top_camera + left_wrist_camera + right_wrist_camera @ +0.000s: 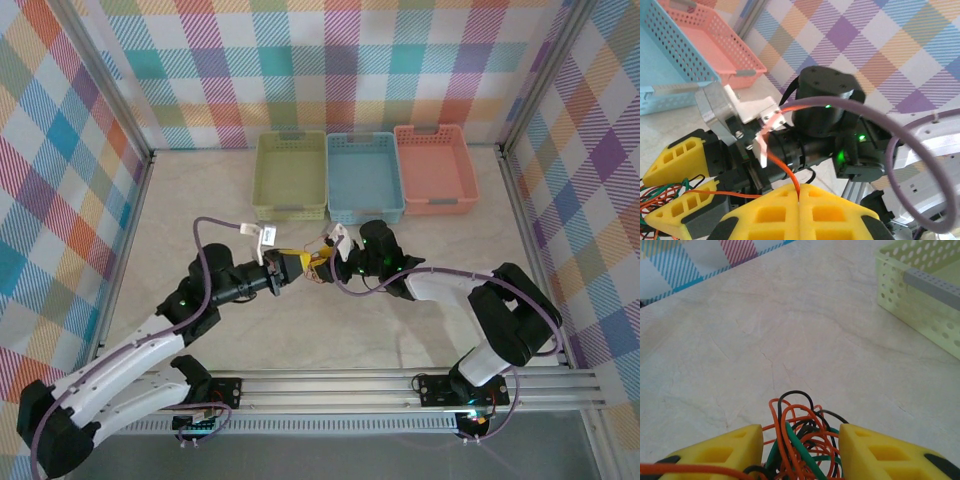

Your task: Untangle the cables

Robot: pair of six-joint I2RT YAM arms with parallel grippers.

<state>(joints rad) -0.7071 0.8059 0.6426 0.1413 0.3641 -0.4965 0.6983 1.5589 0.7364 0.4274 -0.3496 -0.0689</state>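
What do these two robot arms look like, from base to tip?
Both the left arm and right arm have white shells with black joints and green lights. A thick purple cable loops along each. The left end effector and right end effector each have two blocky yellow fingers with square hollows.

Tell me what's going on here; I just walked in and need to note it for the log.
Two robot arms are working on a tangle of thin cables at the middle of the table. The left pincer is shut on one red-orange cable. The right pincer has the tangle in its gap, with its yellow fingers on either side; whether it is squeezing the wires I cannot tell. The cables are not yet separated.
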